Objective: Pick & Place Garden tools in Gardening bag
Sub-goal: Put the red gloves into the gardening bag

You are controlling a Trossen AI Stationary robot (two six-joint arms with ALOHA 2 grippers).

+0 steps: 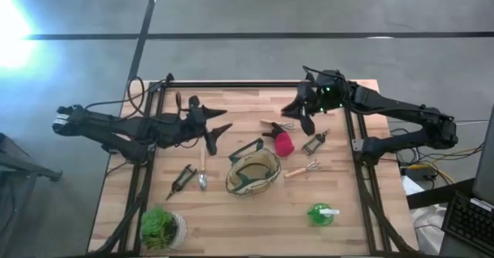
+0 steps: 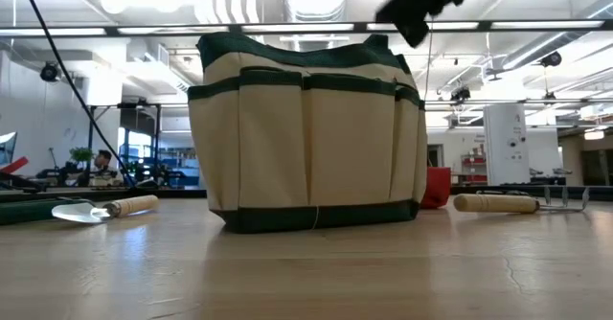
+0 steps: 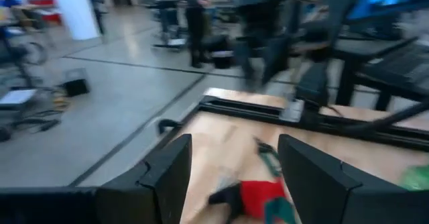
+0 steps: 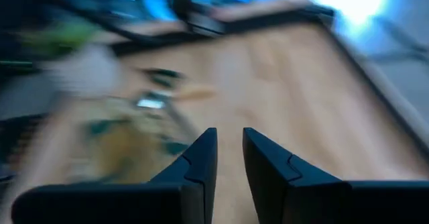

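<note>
The olive-tan gardening bag (image 1: 253, 173) stands upright on its base at the middle of the wooden table, its mouth open upward. Around it lie the garden tools: a silver trowel (image 1: 202, 171), dark pruners (image 1: 181, 179), a pink-red item (image 1: 284, 143), a wooden-handled rake fork (image 1: 302, 169), two more small tools (image 1: 315, 142) (image 1: 276, 124), and a green spray bottle (image 1: 322, 213) standing near the front. My left gripper (image 1: 218, 134) hovers open, left of the bag and above the trowel. Raised above the far tools, my right gripper (image 4: 229, 135) shows a narrow gap with nothing in it.
A leafy plant in a pale pot (image 1: 160, 227) stands at the near left corner. Dark frame rails (image 1: 255, 84) run along the far edge and both sides of the table. Bare wood lies along the near edge between plant and spray bottle.
</note>
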